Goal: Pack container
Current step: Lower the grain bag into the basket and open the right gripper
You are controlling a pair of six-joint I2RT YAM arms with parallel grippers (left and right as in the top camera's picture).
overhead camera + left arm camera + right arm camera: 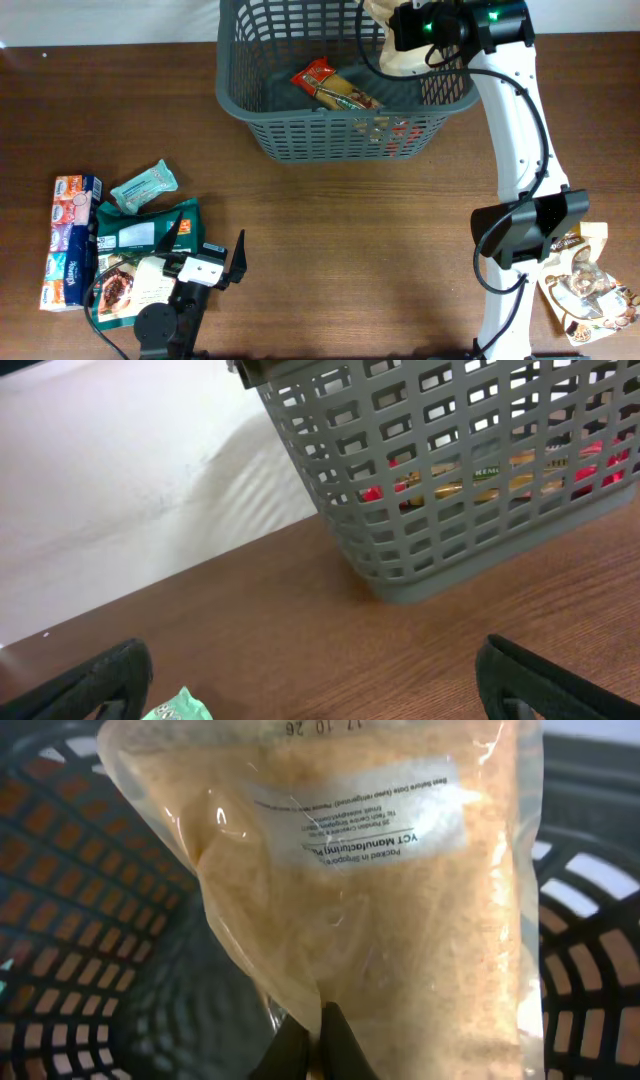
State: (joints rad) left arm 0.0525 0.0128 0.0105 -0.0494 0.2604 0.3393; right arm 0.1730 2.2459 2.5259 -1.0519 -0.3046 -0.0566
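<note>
Bright, even light; soft shadows on the dark brown wooden surface (350, 230). The clear plastic bag of pale crumbs (350, 920) shows faint sheen; the dark grey plastic lattice basket (80, 870) behind is blurred.

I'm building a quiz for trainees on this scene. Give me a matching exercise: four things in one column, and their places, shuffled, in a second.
Things
1. clear plastic bag of beige granules
2. flat red and yellow packet
3. small teal wrapped packet
4. brown and white pouch

Places
A. on the brown wooden table, near the left end effector
B. lying on the floor of the dark grey lattice plastic basket
C. at the table's near right corner
D. held by the right end effector over the basket

Pairs: 1-D, 2-B, 3-A, 4-C
</note>
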